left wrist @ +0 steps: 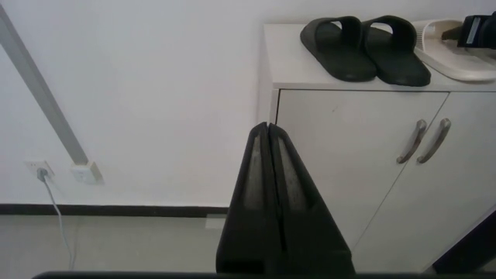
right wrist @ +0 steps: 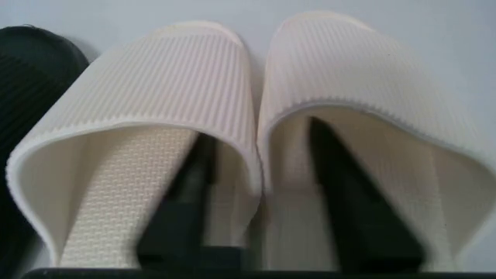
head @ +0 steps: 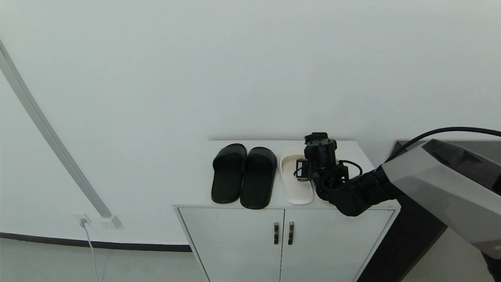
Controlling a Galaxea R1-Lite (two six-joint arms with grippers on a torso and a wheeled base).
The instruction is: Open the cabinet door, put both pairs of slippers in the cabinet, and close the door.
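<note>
I find the white cabinet against the wall, both doors closed. On its flat top lie the black slippers, side by side to my left. The white slippers lie just beside them, toes to the wall.

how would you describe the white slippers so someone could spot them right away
Look at the white cabinet against the wall; two pairs sit on top. The white slippers are the right-hand pair, beside the black slippers, with the right gripper in them.
</note>
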